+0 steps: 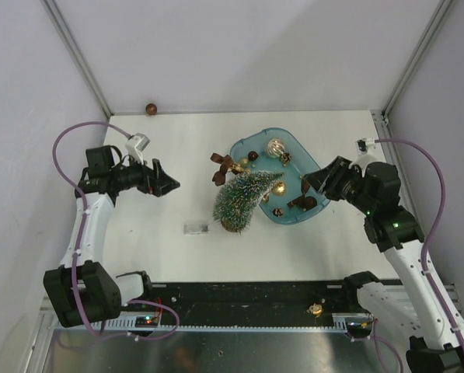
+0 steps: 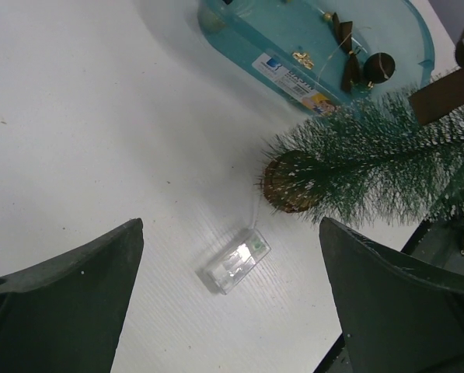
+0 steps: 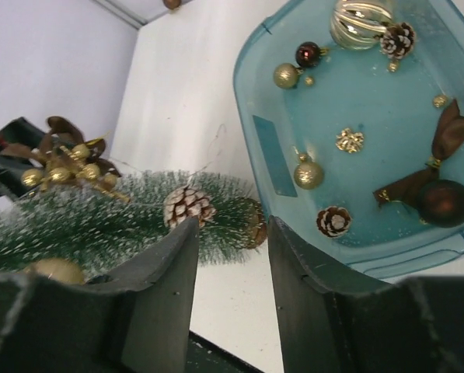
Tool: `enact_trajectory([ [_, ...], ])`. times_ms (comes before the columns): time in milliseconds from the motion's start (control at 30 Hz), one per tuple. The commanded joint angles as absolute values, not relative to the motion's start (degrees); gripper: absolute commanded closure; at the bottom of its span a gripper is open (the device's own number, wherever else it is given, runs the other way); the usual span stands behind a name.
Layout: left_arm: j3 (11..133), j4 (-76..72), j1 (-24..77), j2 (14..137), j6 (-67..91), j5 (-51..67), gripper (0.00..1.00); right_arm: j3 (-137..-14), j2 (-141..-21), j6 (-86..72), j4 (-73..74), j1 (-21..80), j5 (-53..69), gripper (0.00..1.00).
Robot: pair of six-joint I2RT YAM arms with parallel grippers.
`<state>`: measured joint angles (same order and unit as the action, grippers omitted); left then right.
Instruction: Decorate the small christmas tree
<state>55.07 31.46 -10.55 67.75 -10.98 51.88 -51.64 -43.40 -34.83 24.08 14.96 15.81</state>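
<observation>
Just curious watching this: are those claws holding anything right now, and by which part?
Nothing. The left gripper and the right gripper are both open and empty.

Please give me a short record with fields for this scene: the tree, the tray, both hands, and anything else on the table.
tree: small christmas tree stands upright beside the teal tray
on tree: pine cone, brown bow with gold berries
tray: holds loose ornaments, such as a dark brown ball
left hand: open, empty, aimed toward the clear plastic box
right hand: open, empty, at the tray's right side
</observation>
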Motion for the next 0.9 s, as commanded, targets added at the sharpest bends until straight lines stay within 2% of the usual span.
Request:
enact_trajectory([
  [0,56.3,31.4,-9.7,65.8,-10.9,54.9,0.00,-52.0,-46.8,-33.5,23.8,16.1,10.1,0.53],
  [167,56.0,31.4,-7.7,67.1,-11.7,55.0,0.00,-48.9,-47.5,-34.2,25.2,17.4,8.0,0.48],
  [400,56.1,31.3,-2.9,71.0,-14.6,54.5,0.00,-44.4,-43.5,-33.8,31.1,18.2,3.0,0.48],
  [567,56.4,30.9,1.6,72.4,-15.7,53.9,0.00,-43.8,-44.1,-33.2,29.7,17.9,1.8,0.48],
  [667,56.6,30.2,3.6,73.3,-15.6,54.0,0.00,-43.8,-48.0,-32.8,25.6,17.1,0.6,0.47],
  [867,55.9,28.8,4.0,75.5,-15.7,54.6,0.00,-45.6,-63.9,-32.7,13.7,17.1,-1.2,0.47],
])
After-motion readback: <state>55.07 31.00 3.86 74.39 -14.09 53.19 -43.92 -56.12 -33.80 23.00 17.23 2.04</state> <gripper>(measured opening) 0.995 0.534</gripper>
